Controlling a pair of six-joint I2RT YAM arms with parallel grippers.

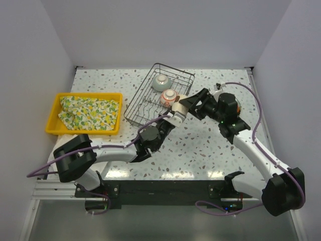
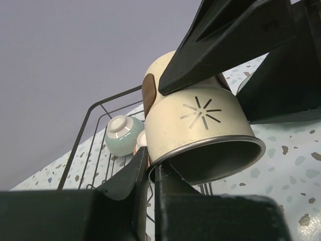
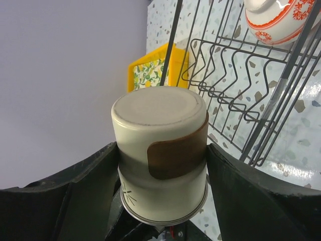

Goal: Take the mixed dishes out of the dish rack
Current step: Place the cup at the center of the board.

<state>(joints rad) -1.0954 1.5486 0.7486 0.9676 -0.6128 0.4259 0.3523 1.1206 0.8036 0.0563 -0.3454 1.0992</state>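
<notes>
1. One tray (image 1: 51,128) holding one cloth (image 1: 90,113), well left of left gripper (image 2: 152,168).
2. Left gripper nearly closed, pinching the one cup (image 2: 200,120) by its rim.
3. One rack (image 1: 145,108) just beyond both grippers, two bowls inside: celadon bowl (image 1: 161,82), red bowl (image 1: 169,97).
4. Same cup clamped at its sides by right gripper (image 3: 163,150), jaws wide.

Before you, the dish rack (image 1: 138,111), a rectangular black wire basket with upright tines, stands askew on the speckled tabletop. In its far end sits a small ribbed celadon bowl (image 1: 161,83), foot ring uppermost. Just nearer is a white bowl with red patterning (image 1: 169,98), likewise inverted. The beige cup (image 1: 179,106) is clear of the tabletop at the rack's near right edge, tilted on its side. It bears a brown patch and a scratched starburst mark, and its inside is dark. The right gripper (image 1: 188,104) clasps its sides, while the left gripper (image 2: 152,166) pinches its rim between closed jaws.
</notes>
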